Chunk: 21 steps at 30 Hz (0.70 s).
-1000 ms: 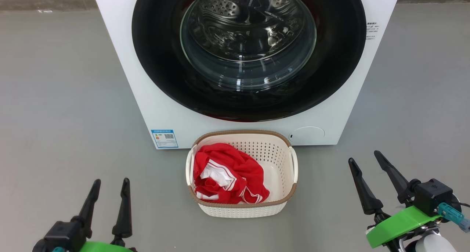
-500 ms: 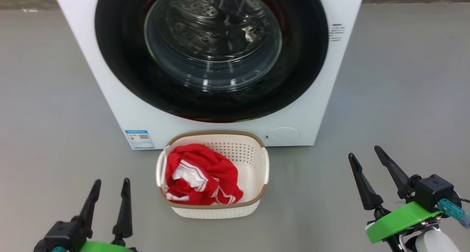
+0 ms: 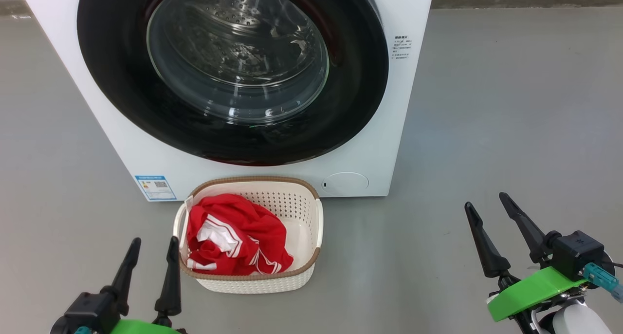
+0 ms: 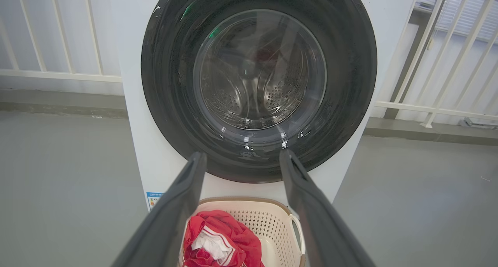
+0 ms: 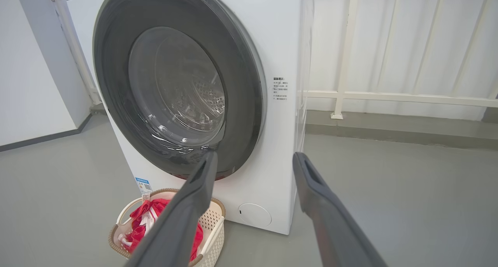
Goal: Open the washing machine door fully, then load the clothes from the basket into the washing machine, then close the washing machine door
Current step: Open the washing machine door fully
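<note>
1 washer (image 3: 375,144), white, front-loader, on grey floor (image 3: 511,105). 1 door (image 3: 117,110), black rim w/ clear glass centre, lies flat on washer front, looks closed; steel drum visible thru the glass. Stickers on washer front incl. 1 blue label (image 3: 155,188) low at robot's left, 1 small text sticker (image 3: 402,47) higher up on robot's right. 1 round cap (image 3: 345,183) low on robot's right.

1 basket (image 3: 253,283), cream w/ brown rim, on the floor just in front of washer, below the door, near the blue label. Upright. Clothes (image 3: 253,231): 1 red heap w/ white stripes, inside basket, bunched toward its left half; right part of basket bottom is bare. No. of garments in heap: can't tell.

2 grippers, 2 dark fingers each, 4 fingers total. L gripper (image 3: 155,240) low, just left of basket, fingers apart, nothing between them. In L wrist view the fingers (image 4: 175,220) frame the basket and door bottom, not touching either. R gripper (image 3: 485,200) well apart from basket, over bare floor to washer's right, fingers spread, empty. R wrist view looks at the door from the side, w/ basket at lower left.

White railing (image 5: 389,95) behind washer.
</note>
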Motion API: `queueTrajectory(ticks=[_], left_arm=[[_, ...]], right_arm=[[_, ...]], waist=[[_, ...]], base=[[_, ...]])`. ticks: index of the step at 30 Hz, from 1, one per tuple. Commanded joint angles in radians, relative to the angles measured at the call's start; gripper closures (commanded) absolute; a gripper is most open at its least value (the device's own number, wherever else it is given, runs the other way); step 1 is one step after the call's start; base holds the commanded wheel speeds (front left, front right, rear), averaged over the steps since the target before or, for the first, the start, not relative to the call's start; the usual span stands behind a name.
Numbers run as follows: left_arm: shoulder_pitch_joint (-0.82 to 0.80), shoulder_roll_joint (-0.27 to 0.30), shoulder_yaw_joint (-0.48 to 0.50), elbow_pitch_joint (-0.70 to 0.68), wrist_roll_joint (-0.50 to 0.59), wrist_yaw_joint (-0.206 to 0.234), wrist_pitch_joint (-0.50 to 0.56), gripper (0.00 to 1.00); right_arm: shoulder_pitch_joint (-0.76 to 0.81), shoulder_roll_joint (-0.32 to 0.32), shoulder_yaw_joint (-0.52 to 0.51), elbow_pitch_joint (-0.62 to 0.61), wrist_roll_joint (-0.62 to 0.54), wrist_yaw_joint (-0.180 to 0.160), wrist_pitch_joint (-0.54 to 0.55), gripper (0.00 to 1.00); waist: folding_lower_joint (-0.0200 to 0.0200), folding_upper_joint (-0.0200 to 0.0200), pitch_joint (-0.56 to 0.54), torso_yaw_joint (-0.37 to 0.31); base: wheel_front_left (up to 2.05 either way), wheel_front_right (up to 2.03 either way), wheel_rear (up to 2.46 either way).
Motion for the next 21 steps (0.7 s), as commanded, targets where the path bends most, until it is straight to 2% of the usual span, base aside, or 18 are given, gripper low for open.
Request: queueTrajectory(ticks=[1, 21], left_arm=[[-0.043, 0.015, 0.031, -0.018, -0.009, -0.003, -0.009, 0.00], [-0.040, 0.015, 0.032, -0.014, -0.001, -0.003, -0.009, 0.00]], right_arm=[[-0.027, -0.013, 0.020, -0.025, 0.004, -0.001, -0.012, 0.00], [-0.027, -0.018, 0.027, -0.022, 0.010, -0.001, -0.012, 0.00]], waist=[[0.0000, 0.0000, -0.001, 0.001], [0.0000, 0.0000, -0.007, 0.003]], base=[[0.02, 0.02, -0.04], [0.00, 0.00, 0.00]])
